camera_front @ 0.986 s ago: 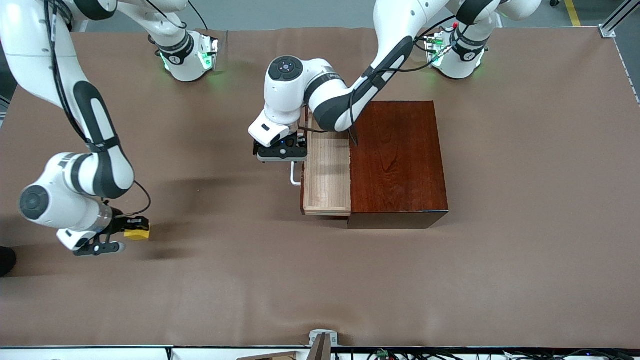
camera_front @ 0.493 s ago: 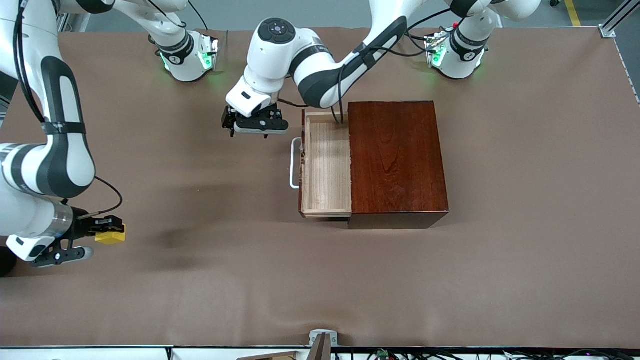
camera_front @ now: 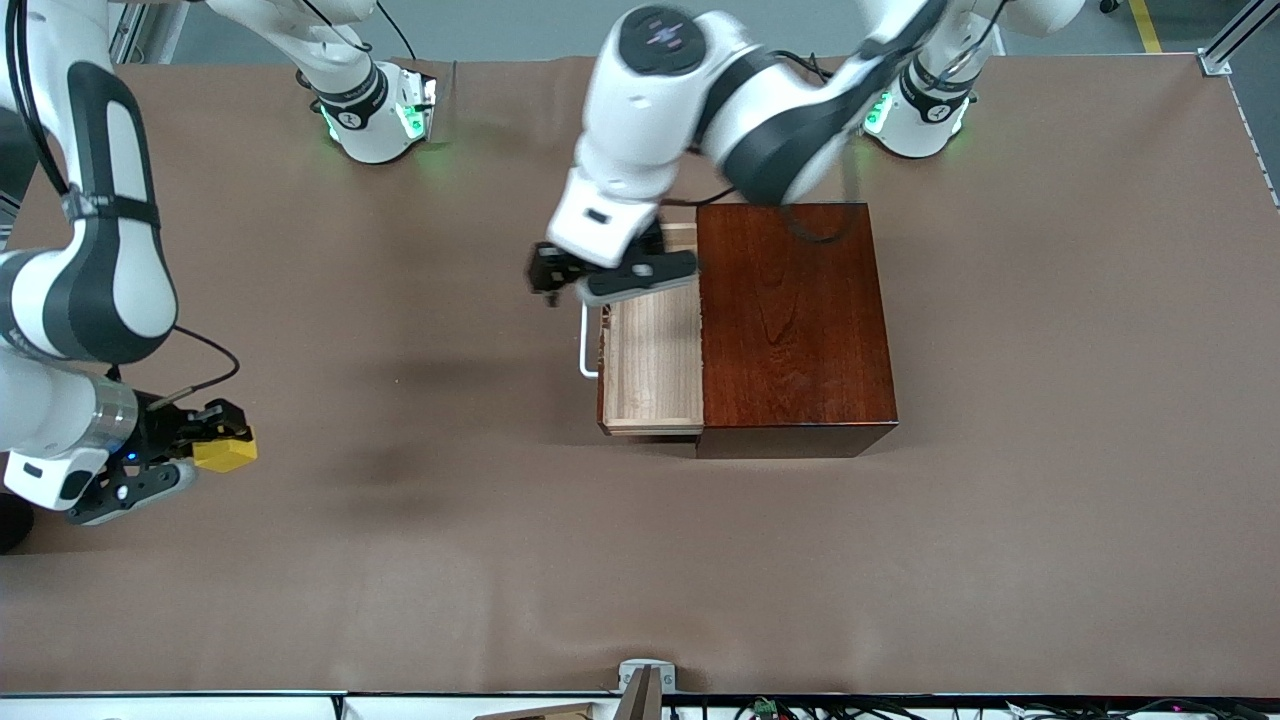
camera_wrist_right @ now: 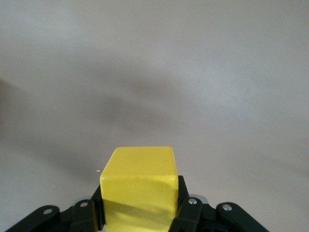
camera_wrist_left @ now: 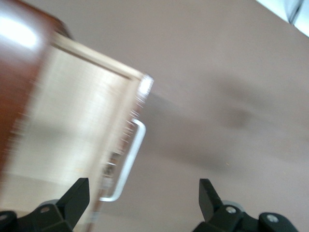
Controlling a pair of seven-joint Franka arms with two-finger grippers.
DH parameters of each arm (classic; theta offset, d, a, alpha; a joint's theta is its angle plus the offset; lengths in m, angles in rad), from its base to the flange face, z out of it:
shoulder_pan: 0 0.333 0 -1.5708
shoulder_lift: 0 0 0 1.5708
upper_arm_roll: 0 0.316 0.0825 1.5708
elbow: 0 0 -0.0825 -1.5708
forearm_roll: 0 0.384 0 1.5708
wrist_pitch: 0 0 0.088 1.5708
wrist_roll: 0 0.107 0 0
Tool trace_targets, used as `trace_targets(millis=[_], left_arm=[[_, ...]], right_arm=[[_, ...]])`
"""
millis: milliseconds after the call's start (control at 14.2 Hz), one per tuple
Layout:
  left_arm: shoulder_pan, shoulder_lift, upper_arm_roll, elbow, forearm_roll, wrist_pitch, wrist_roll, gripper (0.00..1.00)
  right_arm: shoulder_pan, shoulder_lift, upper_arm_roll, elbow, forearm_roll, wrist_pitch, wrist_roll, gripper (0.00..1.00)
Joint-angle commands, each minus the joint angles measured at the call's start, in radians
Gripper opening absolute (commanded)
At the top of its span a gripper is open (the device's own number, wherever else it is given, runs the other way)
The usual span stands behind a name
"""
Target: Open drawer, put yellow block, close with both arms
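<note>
I'm seeing the drawer point(camera_front: 652, 350) standing open while my right gripper point(camera_front: 205, 440) is clamping the yellow block point(camera_front: 226, 453) above the desk's point(camera_front: 420, 560) right-arm end and my left gripper point(camera_front: 612, 275) is hovering wide open over the drawer's handle point(camera_front: 586, 345), so dropping the block in and closing are both left to do.

Yellow block point(camera_front: 224, 455) point(camera_wrist_right: 138, 191), plain, no pattern. Black right gripper point(camera_front: 205, 425) point(camera_wrist_right: 140, 212); black left gripper point(camera_front: 610, 272) point(camera_wrist_left: 142, 205). Arms point(camera_front: 100, 270) white with dark grey joint sections, black cables; round bases point(camera_front: 375, 115) lit green. Box point(camera_front: 795, 320) glossy dark red-brown with visible wood grain. Drawer point(camera_front: 652, 355) point(camera_wrist_left: 77, 125) pale light wood, fine straight grain inside; white bar handle point(camera_front: 586, 345) point(camera_wrist_left: 128, 166). Table cover point(camera_front: 1050, 450) flat matte brown, soft darker shadow patches. At 12 o'clock a grey floor strip with a yellow line.
</note>
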Motion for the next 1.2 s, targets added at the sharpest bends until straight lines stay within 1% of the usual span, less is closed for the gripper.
trace_targets(millis=[0,282,493,634,775,845,986,1127], left_arm=[[0.088,-0.116,-0.004,-0.053,-0.022,-0.149,0.13,1.0],[0.26,-0.199,-0.01,-0.057,-0.04,-0.33,0.435,1.0],[0.359,-0.236,-0.01,-0.065,-0.042,-0.399,0.537,1.0],[0.425,-0.265,-0.01,-0.088,-0.043,-0.413,0.586,1.0],[0.5,-0.302,-0.01,-0.128,-0.048,-0.418,0.716,1.0],[0.543,-0.317,-0.01,-0.143,-0.071,-0.418,0.754,1.0],[0.617,-0.344,-0.01,-0.174,-0.08,-0.421,0.836,1.0],[0.677,-0.377,-0.01,-0.221,-0.08,-0.42,0.894,1.0]], right_arm=[[0.002,-0.051,0.062,-0.011,0.009,-0.015,-0.059,0.0],[0.002,-0.061,0.14,-0.013,0.009,-0.015,-0.255,0.0],[0.019,-0.06,0.187,-0.013,0.007,-0.007,-0.323,0.0],[0.07,-0.06,0.194,-0.013,-0.001,-0.001,-0.323,0.0],[0.13,-0.058,0.194,-0.013,-0.008,0.023,-0.33,0.0],[0.164,-0.058,0.194,-0.013,-0.03,0.048,-0.347,0.0],[0.225,-0.057,0.194,-0.013,-0.069,0.094,-0.352,0.0],[0.279,-0.051,0.194,-0.01,-0.083,0.12,-0.352,0.0]])
